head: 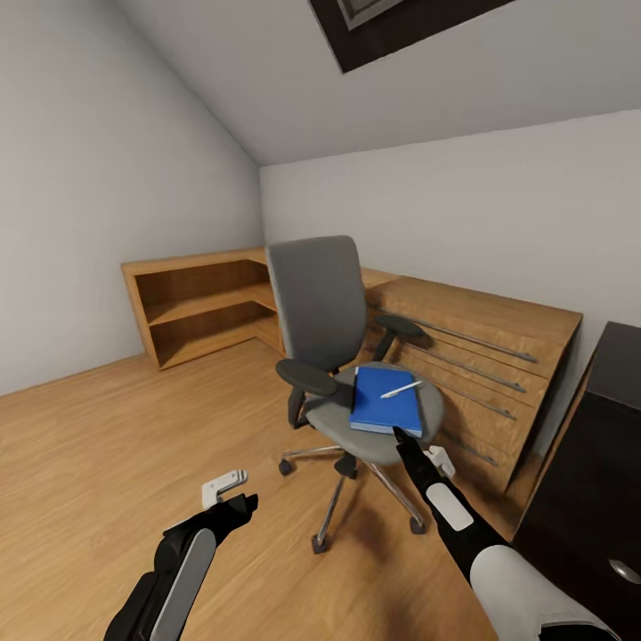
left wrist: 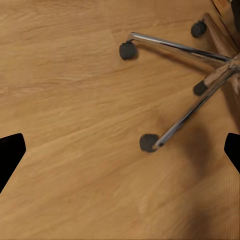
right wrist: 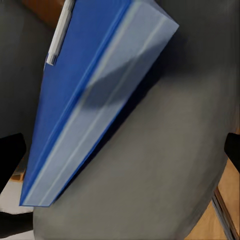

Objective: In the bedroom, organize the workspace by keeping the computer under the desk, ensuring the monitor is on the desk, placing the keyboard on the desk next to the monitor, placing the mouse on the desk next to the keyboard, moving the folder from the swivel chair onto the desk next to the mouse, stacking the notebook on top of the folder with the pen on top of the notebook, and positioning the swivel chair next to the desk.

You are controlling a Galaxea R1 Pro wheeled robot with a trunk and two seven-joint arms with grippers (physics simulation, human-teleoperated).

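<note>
Blue folder (head: 385, 405) flat on grey swivel chair (head: 329, 356) seat, white pen (head: 401, 389) atop

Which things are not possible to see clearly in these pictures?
- Desk: head view, partly hidden by the chair.
- Seat under the folder: head view, covered by it.
- Chair: left wrist view, the edge cuts away all above its chrome legs.
- Pen: right wrist view, its end passes the edge.
- Right gripper: head view, too small to judge its jaws.

Matt grey cloth swivel chair (head: 338, 356) with chrome base on smooth wood floor (head: 133, 445).
</note>
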